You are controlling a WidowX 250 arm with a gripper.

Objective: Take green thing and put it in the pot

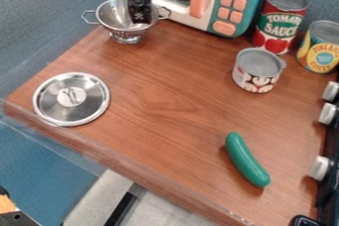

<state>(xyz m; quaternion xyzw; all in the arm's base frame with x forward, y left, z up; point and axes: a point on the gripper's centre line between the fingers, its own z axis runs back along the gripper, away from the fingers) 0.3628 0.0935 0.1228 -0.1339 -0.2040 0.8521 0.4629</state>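
So, the gripper [140, 18] hangs over the colander [111, 16], far left; open or closed, I can't tell. The lid [91, 102] lies left, the small can [255, 79] far right, the green cucumber [245, 159] near right on the table [155, 98].

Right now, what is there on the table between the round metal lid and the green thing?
In the camera view, only bare brown tabletop lies between the metal lid and the green thing.
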